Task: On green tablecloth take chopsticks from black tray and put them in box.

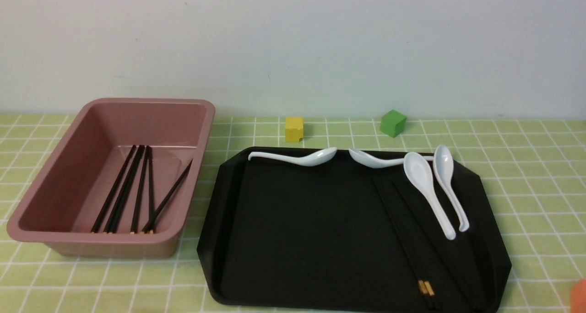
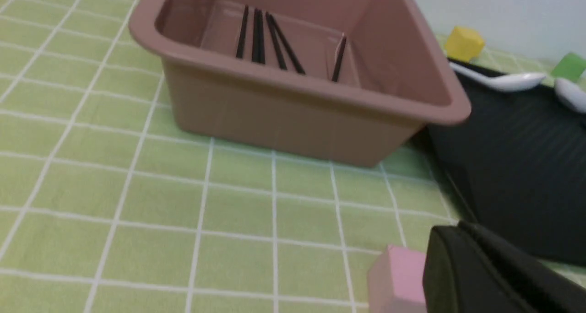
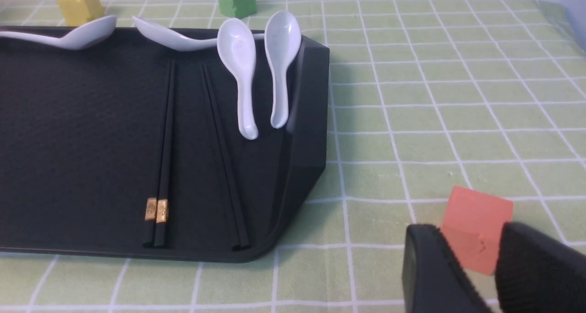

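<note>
On the green tablecloth [image 1: 526, 166] the black tray [image 1: 297, 221] holds two pairs of chopsticks. One pair, with gold bands [image 1: 407, 244], also shows in the right wrist view [image 3: 158, 166], with the other pair [image 3: 224, 166] beside it. The pink box [image 1: 146, 121] at the left holds several chopsticks [image 1: 139, 189], which also show in the left wrist view [image 2: 258, 38]. My left gripper [image 2: 458, 228] is shut and empty, low over the cloth near the box's front corner. My right gripper [image 3: 469, 233] is open and empty, over the cloth beside the tray. Neither gripper shows in the front view.
Several white spoons [image 1: 428, 189] lie along the tray's far and right sides. A yellow cube [image 1: 294, 129] and a green cube [image 1: 393, 123] stand behind the tray. A pink cube [image 2: 398, 276] sits by my left gripper. An orange cube [image 3: 478, 212] sits just past my right fingertips.
</note>
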`<state>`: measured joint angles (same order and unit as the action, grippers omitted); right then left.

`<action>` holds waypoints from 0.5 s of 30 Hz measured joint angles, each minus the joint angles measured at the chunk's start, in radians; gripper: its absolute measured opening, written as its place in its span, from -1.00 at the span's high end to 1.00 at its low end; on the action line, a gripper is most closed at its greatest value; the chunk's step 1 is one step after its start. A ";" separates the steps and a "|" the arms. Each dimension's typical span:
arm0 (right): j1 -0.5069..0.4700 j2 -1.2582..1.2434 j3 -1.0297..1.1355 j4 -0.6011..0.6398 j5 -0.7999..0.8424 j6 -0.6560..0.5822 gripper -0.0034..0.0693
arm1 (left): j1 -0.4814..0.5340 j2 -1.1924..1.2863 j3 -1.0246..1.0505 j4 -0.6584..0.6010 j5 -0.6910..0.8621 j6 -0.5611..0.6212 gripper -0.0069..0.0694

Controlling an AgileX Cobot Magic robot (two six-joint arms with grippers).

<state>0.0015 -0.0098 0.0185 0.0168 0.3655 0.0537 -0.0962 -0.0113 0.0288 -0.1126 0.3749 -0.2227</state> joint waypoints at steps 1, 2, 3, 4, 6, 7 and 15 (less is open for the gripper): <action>0.000 0.000 0.000 0.000 0.000 0.000 0.25 | 0.000 0.000 0.001 0.000 0.005 0.000 0.85; 0.000 0.000 0.000 0.000 0.000 0.000 0.25 | 0.000 -0.001 0.001 0.000 0.010 0.000 0.84; 0.000 0.000 0.000 0.000 0.000 0.000 0.25 | 0.000 -0.001 0.001 0.000 0.010 0.000 0.84; 0.000 0.000 0.000 0.000 0.000 0.000 0.25 | 0.000 -0.001 0.001 0.000 0.010 0.000 0.84; 0.000 0.000 0.000 0.000 0.000 0.000 0.25 | 0.000 -0.001 0.001 0.000 0.010 0.000 0.84; 0.000 0.000 0.000 0.000 0.000 0.000 0.25 | 0.000 -0.001 0.001 0.000 0.010 0.000 0.84; 0.000 0.000 0.000 0.000 0.000 0.000 0.25 | 0.000 -0.001 0.001 0.001 0.010 0.000 0.82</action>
<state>0.0015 -0.0098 0.0185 0.0168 0.3655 0.0537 -0.0962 -0.0121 0.0297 -0.1116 0.3847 -0.2227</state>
